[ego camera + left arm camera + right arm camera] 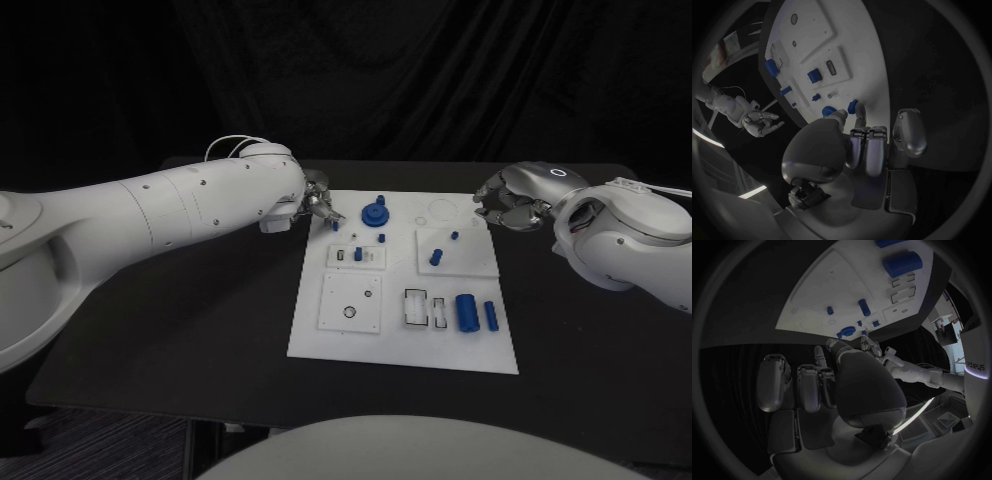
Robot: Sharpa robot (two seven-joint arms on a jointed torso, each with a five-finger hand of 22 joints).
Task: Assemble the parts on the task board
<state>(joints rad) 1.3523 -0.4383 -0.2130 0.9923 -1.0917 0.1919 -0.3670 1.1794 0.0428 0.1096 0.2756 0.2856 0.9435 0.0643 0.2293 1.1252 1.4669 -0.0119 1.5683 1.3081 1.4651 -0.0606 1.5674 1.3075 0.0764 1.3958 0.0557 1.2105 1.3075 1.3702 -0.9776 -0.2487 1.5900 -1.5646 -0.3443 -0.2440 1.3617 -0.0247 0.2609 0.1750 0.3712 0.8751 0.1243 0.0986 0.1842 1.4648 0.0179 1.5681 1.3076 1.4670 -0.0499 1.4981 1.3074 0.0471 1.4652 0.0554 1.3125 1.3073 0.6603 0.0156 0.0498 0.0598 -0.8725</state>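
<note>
While your left hand point(320, 208) pinches a small blue part point(335, 226) at the board point(325, 340) far-left corner, your right hand point(512, 205) hangs curled, empty, beside the board; the left wrist view shows that part point(854, 106) at the fingertips

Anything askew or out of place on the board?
Nothing stands out. The task board lies flat on the table, its blue parts look intact, with nothing off the board. The left hand is at its far left corner, the right hand beside its far right.

A: The left hand point(320, 207) is covering the task board point(329, 328)'s far left corner; its fingertips are hiding a small blue part point(854, 106) there. Gripped or merely touched?

B: Can't tell. The right hand point(513, 203) is curling too, its palm facing away.
</note>
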